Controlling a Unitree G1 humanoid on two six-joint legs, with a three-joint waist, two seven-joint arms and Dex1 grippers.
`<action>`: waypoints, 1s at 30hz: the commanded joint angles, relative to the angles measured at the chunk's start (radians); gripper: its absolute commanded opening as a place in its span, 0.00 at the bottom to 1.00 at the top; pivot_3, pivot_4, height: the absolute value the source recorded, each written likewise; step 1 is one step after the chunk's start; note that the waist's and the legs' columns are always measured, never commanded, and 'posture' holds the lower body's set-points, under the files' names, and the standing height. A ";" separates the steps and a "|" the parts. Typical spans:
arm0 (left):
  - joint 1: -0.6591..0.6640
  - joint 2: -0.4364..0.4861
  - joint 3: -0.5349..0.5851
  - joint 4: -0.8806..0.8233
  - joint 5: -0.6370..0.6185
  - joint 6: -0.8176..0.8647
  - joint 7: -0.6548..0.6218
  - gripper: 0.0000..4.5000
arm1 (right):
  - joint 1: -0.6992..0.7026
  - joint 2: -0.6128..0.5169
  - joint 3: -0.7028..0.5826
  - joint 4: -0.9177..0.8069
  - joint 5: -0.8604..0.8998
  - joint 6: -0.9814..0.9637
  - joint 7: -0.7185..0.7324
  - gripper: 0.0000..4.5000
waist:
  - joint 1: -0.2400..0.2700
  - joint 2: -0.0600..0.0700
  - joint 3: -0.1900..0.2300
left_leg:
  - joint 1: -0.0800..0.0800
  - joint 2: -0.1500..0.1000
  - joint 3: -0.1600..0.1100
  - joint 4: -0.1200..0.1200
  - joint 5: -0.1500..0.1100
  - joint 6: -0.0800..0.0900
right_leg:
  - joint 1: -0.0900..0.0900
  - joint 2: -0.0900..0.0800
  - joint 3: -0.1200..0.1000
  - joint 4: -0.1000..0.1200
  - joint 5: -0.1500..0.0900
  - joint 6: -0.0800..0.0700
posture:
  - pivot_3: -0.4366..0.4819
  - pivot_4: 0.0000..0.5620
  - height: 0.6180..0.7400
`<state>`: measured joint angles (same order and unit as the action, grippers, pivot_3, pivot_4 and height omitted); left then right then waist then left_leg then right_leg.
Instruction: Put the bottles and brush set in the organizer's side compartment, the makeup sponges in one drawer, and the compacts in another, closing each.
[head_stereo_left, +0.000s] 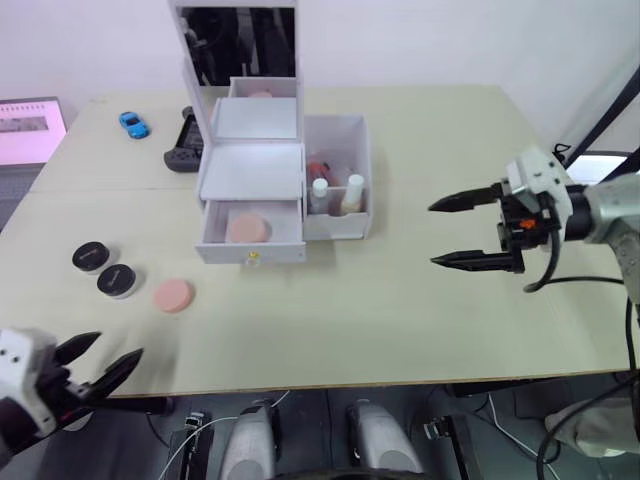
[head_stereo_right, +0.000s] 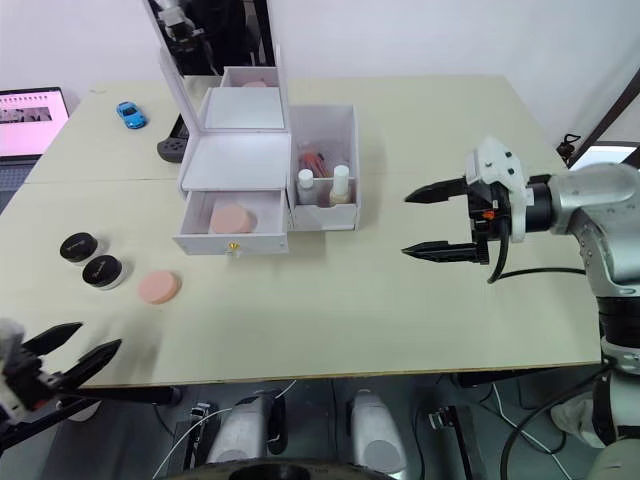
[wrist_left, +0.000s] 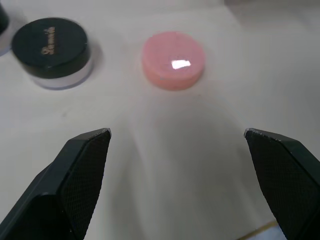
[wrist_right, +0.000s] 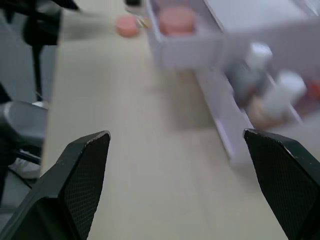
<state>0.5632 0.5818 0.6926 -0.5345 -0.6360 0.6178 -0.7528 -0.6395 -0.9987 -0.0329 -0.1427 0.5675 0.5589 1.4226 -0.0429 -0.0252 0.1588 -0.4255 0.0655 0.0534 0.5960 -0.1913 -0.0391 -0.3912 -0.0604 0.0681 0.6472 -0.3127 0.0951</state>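
The left hand (head_stereo_left: 98, 364), at the lower left of the frame, gapes wide and empty just short of the pink makeup sponge (head_stereo_left: 173, 295) on the worktop (head_stereo_left: 420, 310). Fetching that sponge looks the step in hand: reach, close, carry. Left of it sit two black compacts (head_stereo_left: 105, 268). The right hand (head_stereo_left: 468, 230) hangs spread, empty. Farther up, the organizer (head_stereo_left: 250, 170) has a drawer (head_stereo_left: 250, 232) open holding one sponge; the bottles (head_stereo_left: 335, 193) stand in its side compartment.

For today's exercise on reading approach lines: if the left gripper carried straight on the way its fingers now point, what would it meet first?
Probably the pink makeup sponge lying on the table. The open left gripper points at it over bare tabletop, with the black-lidded compact off to one side. Depth is uncertain.
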 joint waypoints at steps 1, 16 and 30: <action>-0.024 0.003 -0.049 -0.097 -0.029 0.125 0.130 1.00 | -0.046 0.005 -0.013 -0.073 0.051 0.034 -0.005 1.00 | 0.002 -0.001 0.000 | 0.000 0.000 0.000 0.000 0.000 0.000 | 0.000 0.000 0.000 0.000 0.000 0.000 | 0.48 0.27 0.97; -0.318 -0.006 -0.220 -0.146 -0.004 0.467 0.500 1.00 | -0.076 -0.055 -0.031 -0.114 0.084 0.106 -0.020 1.00 | 0.001 -0.002 -0.001 | 0.000 -0.001 -0.001 0.004 0.000 0.001 | 0.002 0.012 0.000 0.001 0.000 0.001 | 0.48 0.27 0.97; -0.479 0.016 -0.260 -0.021 0.048 0.502 0.538 1.00 | -0.080 -0.050 -0.013 -0.121 0.047 0.102 -0.078 1.00 | 0.005 -0.002 -0.001 | 0.000 0.000 -0.002 0.004 0.000 0.001 | 0.001 0.014 -0.001 0.003 0.000 0.001 | 0.48 0.27 0.97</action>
<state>0.0986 0.5863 0.4435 -0.5586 -0.6099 1.1436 -0.2130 -0.7067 -1.0434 -0.0333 -0.2514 0.6250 0.6776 1.3538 -0.0378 -0.0275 0.1583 -0.4258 0.0658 0.0518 0.5999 -0.1909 -0.0383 -0.3897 -0.0468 0.0672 0.6500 -0.3124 0.0959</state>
